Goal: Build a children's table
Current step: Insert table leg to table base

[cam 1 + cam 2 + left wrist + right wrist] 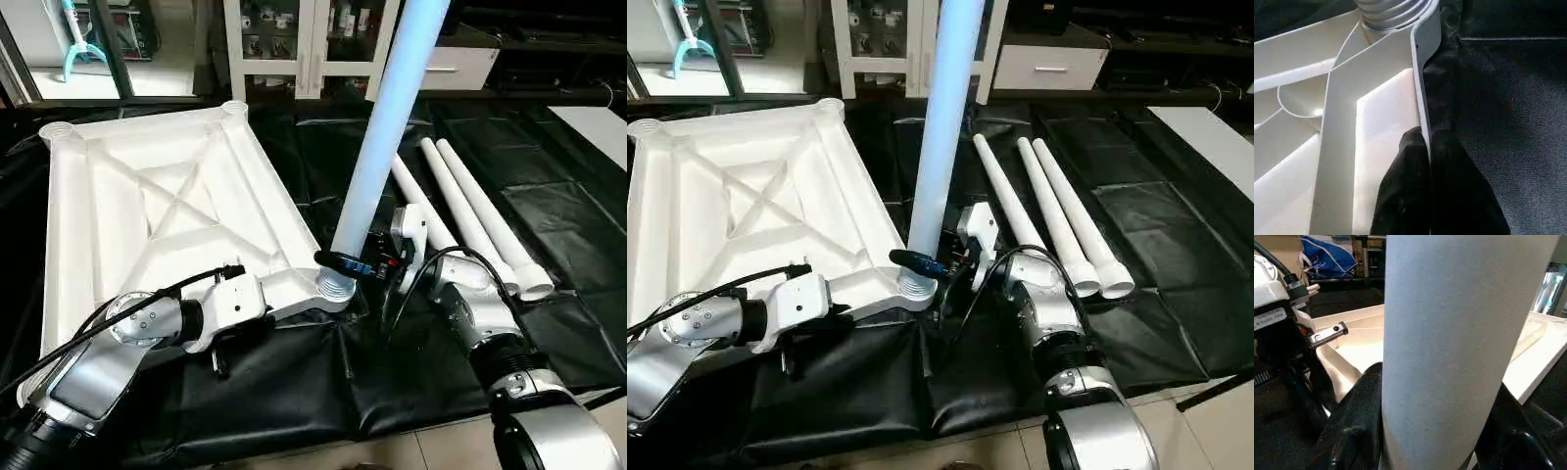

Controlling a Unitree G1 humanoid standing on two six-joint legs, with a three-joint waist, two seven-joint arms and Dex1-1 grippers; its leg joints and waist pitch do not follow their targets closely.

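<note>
Tabletop upside down on black sheet, X-ribs up, corner sockets visible. One leg upright, lower threaded end seated in near-right corner socket, leaning slightly. Right gripper wrapped around that leg just above the socket; fingers on both sides of the tube, clenched on it. Left gripper at the tabletop's near edge, just left of the same socket; fingers pinched on the thin rim wall, one inside, one outside. Three spare legs flat on the sheet to the right of the upright one, side by side, wide ends toward the robot, apart from the tabletop. White cabinet with glass doors in the background beyond the sheet.
</note>
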